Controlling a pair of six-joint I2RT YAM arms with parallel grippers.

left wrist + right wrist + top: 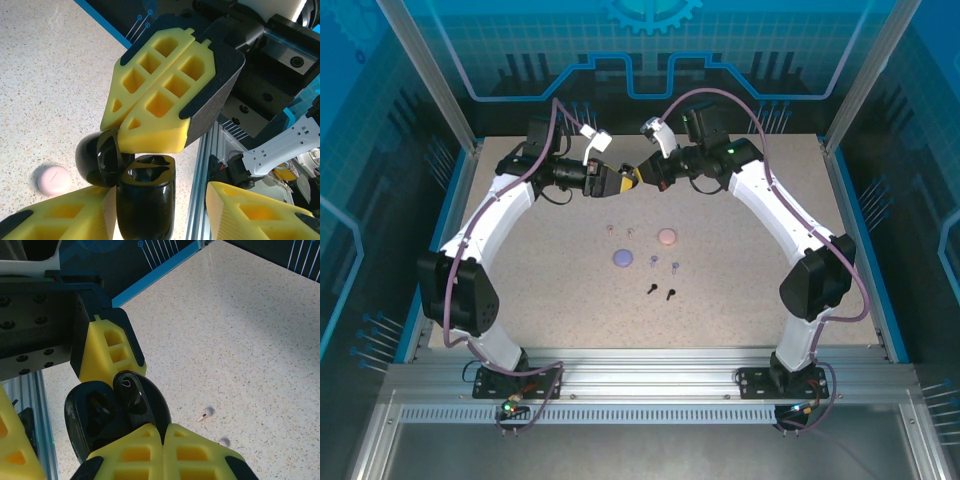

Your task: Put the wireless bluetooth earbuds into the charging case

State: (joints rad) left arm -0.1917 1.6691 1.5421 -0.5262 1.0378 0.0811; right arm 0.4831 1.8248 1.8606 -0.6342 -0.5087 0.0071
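**Black charging case held open above the table's far middle**

Black charging case [145,200]: the hinged lid [97,160] is swung back and two moulded wells are exposed. The left gripper [610,181] is closing around its body. The right gripper [163,432] has its fingers pressed together, tips at the lid's rim.

The pink case [666,237] and purple case [623,258] lie closed at the centre of the table [770,300].

The overhead view shows six wireless bluetooth earbuds [630,233] loose around them:
- pink pair [611,228] toward the far edge
- purple pair [675,266] beside the purple case
- black pair [671,294] toward the near edge

The right wrist view catches two pink buds; the left wrist view catches the pink case. The buds are tiny and stemmed.
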